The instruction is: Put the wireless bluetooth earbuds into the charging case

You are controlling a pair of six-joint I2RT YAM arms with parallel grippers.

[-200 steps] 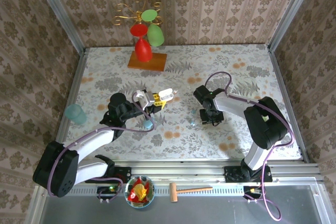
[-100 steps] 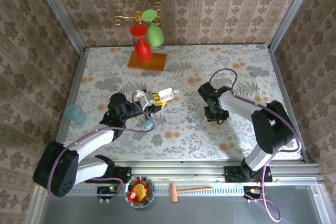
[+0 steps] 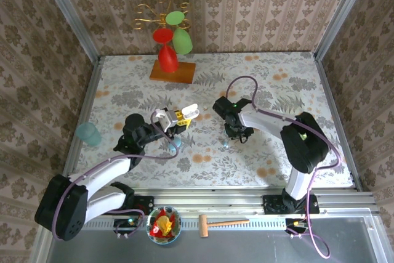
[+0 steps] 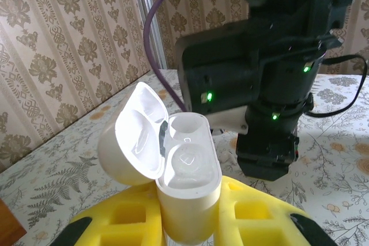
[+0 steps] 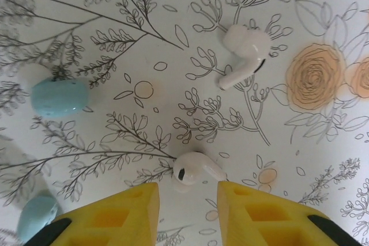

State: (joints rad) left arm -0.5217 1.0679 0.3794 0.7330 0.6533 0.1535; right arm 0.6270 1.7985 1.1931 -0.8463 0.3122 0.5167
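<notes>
My left tool (image 4: 184, 226) is clamped on the open charging case (image 4: 187, 162). My right tool (image 5: 187, 203) stands partly open and empty, with a white earbud (image 5: 196, 171) on the worktop (image 5: 300, 142) just beyond its tips. I judge it light, glossy and slippery; I'd pinch gently across the bulbous head.

The left arm (image 3: 104, 170) stretches low from its base, and the left pincer (image 3: 183, 115) is clamped tight on the open white case (image 4: 187, 165). The right arm (image 3: 271, 121) folds inward, the right pincer (image 5: 188, 200) just right of that case, pointing straight down, yellow fingers (image 5: 115, 211) parted.
</notes>
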